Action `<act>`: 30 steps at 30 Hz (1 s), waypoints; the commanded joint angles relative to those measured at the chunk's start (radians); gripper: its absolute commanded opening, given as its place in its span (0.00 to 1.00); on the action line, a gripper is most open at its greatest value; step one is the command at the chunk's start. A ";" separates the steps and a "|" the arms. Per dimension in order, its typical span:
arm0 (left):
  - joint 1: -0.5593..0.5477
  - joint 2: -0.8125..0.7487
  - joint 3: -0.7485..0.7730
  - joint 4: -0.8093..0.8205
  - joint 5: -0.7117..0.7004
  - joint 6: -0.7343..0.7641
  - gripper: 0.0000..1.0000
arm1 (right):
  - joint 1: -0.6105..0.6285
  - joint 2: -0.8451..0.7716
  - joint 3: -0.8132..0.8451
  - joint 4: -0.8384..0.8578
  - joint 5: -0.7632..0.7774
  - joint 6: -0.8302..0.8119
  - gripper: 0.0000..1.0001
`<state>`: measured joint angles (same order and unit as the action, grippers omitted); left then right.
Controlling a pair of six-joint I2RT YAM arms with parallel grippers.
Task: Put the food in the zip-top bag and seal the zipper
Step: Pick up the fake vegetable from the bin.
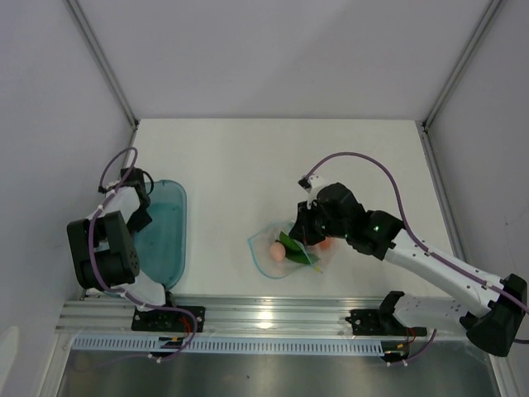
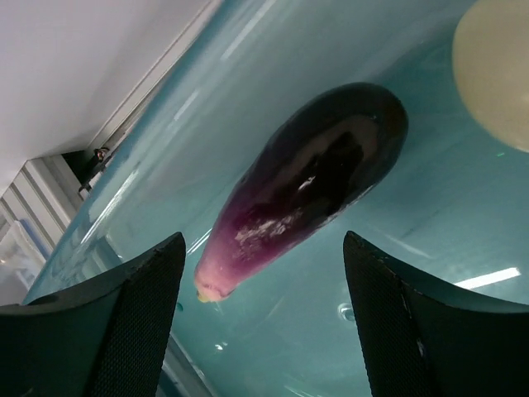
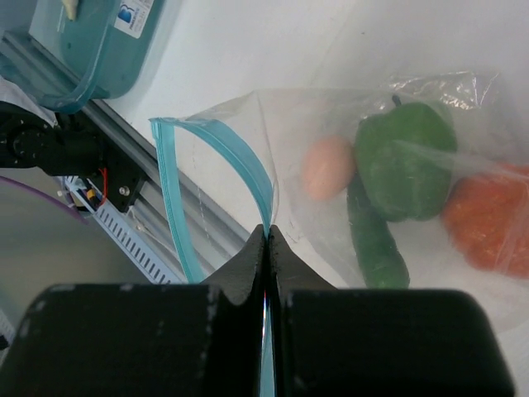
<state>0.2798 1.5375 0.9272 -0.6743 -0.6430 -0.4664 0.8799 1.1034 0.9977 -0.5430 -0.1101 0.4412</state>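
My left gripper (image 2: 263, 273) hangs spread over the eggplant (image 2: 310, 186), lying in the tray (image 2: 446, 223) at the left. It looks glossy, hard, probably slippery; I'd take its thick middle. My right gripper (image 3: 266, 248) pinches the zipper (image 3: 248, 169) of the floppy bag (image 3: 331, 124), mid-table, mouth gaping

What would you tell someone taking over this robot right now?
Left gripper: open, poised over the eggplant in the teal tray; a cream egg lies there too.
Right gripper: shut on the zipper, holding the zip-top bag's mouth open.
Done: pepper, pink egg, green pod, orange fruit bagged.
To do: bag the eggplant and cream egg, then seal the zipper.
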 commanded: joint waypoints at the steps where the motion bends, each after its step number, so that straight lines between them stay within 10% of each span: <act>1: 0.002 0.045 -0.002 0.038 -0.021 0.075 0.79 | 0.030 0.001 0.065 0.017 0.033 0.033 0.00; 19: 0.002 0.113 0.006 0.197 -0.004 0.275 0.71 | 0.054 0.003 0.064 0.018 0.082 -0.006 0.00; 30: 0.004 0.105 -0.011 0.229 0.022 0.290 0.31 | 0.054 0.004 0.062 0.017 0.093 0.001 0.00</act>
<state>0.2794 1.6485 0.9165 -0.4797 -0.6312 -0.1909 0.9340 1.1110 1.0199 -0.5434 -0.0380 0.4507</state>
